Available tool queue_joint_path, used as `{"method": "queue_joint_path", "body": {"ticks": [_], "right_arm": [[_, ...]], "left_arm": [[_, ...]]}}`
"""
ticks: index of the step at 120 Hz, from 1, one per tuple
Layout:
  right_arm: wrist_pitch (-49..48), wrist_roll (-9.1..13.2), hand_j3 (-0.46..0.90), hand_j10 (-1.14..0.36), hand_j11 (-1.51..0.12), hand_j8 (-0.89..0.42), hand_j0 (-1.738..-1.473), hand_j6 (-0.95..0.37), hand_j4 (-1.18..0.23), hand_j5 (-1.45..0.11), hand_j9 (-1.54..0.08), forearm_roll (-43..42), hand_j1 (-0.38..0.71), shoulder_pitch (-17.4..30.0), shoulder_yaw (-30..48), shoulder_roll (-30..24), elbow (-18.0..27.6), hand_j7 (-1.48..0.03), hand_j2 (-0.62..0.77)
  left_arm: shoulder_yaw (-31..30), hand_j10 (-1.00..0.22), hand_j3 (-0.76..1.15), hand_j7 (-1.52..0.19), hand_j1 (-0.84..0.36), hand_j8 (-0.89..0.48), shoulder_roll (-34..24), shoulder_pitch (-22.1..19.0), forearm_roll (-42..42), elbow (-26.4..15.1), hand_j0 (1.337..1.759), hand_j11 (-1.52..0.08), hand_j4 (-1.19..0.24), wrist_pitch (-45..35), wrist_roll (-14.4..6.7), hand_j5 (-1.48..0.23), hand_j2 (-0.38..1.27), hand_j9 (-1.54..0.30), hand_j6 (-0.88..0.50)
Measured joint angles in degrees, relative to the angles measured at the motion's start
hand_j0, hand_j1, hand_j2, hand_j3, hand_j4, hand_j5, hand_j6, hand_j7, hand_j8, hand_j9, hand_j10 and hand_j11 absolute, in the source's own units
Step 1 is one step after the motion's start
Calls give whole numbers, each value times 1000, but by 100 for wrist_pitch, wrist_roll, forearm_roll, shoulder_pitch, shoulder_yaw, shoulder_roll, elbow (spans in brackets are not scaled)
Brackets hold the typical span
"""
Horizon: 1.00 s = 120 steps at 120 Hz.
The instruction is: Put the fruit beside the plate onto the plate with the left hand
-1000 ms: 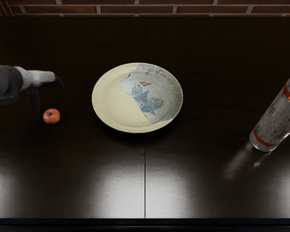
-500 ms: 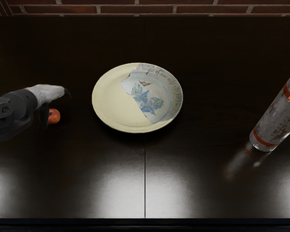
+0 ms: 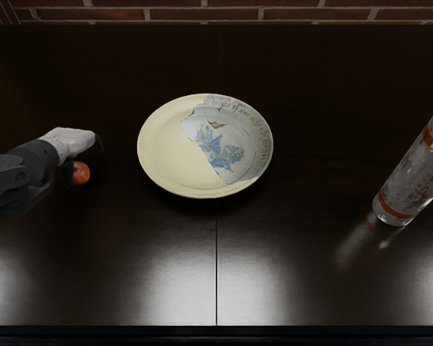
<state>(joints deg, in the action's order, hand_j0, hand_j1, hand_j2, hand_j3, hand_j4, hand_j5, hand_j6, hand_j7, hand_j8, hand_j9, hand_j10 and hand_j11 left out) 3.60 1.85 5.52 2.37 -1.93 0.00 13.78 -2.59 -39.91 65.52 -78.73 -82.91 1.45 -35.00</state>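
While fruit (image 3: 81, 171) sits on table (image 3: 216, 274) beside plate (image 3: 150, 148), left robot hand (image 3: 71, 141) over it, grasp not discernible.

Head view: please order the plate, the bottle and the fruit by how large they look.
Largest: plate.
Next: bottle, though the picture's right edge cuts it off.
Smallest: fruit, partly hidden by the left hand.

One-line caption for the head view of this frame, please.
Left hand partly covering the small red fruit on the dark table, left of the cream plate, which holds no fruit yet.
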Motion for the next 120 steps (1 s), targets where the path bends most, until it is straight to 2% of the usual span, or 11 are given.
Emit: {"method": "queue_joint_path", "body": {"ticks": [45, 67, 80, 113, 120], "right_arm": [[0, 0, 0, -33, -43, -33, -1658, -33, -33, -43, -43, -3, -310, 0, 0, 0, 1, -43, -7], [0, 0, 0, -33, -43, -33, -1658, -33, -33, -43, -43, 0, -310, 0, 0, 0, -1, -43, -7], [0, 0, 0, -33, -43, -33, -1658, -33, -33, -43, -43, -2, -310, 0, 0, 0, 0, -43, -7], [0, 0, 0, -33, -43, -33, -1658, -33, -33, -43, -43, 0, -310, 0, 0, 0, -2, -43, -7], [0, 0, 0, -33, -43, -33, -1658, -33, -33, -43, -43, 0, -310, 0, 0, 0, -1, -43, -7]], "left_arm": [[-56, -393, 0, -506, -114, -394, 149, -161, -72, 135, 1658, -506, -393, -4, 0, -507, 82, -506, -394], [-59, -495, 0, -640, -235, -495, 150, -162, -77, 127, 1658, -639, -495, 16, 0, -640, 108, -639, -495], [-63, -533, 0, -694, -267, -468, 136, -162, -76, 126, 1658, -695, -534, 25, 1, -694, 161, -695, -537], [-65, -580, 0, -755, -248, -455, 134, -253, -124, 140, 1653, -760, -601, 42, -7, -722, 79, -764, -547], [-70, -586, 0, -699, -234, -456, 142, -266, -150, 153, 1651, -769, -622, 28, -6, -695, 68, -775, -574]]}}
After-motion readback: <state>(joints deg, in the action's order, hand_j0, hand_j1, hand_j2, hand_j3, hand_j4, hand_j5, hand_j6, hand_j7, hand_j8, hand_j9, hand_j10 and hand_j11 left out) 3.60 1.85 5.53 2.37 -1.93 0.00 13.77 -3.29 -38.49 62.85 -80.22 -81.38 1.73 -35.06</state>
